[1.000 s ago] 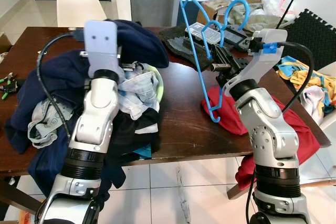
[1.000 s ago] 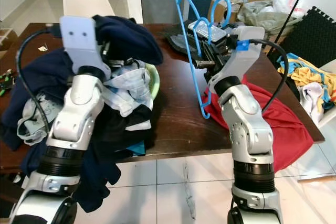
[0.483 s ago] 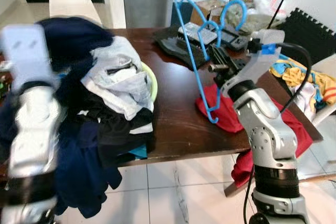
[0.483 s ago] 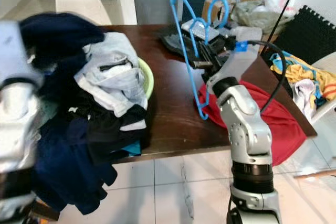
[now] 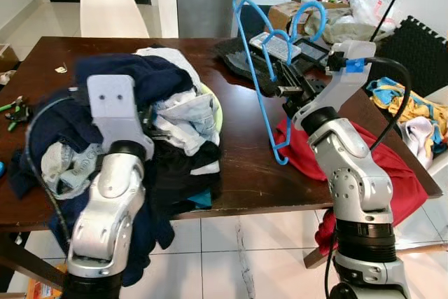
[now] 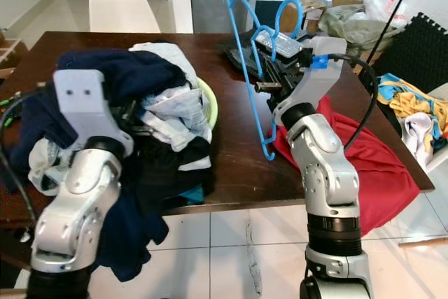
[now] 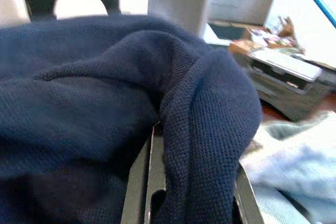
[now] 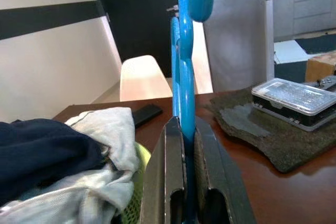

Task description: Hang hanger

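Right pincer (image 8: 184, 203): clamped on blue hanger (image 5: 262, 82), held upright over the desk's (image 5: 245, 173) right edge.
Left pincer (image 7: 189, 192): closed on navy garment (image 7: 105, 103).
Risk: thin hanger twisting loose; garment snagging the pile.

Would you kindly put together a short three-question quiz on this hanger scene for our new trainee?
1. True or false: the right gripper is shut on the blue hanger.
2. What is draped over the left gripper? A) navy garment B) red cloth C) towel
3. Fill in: the red cloth lies on the dark wooden ____.

Key: 1 true; 2 A, the navy garment; 3 table.
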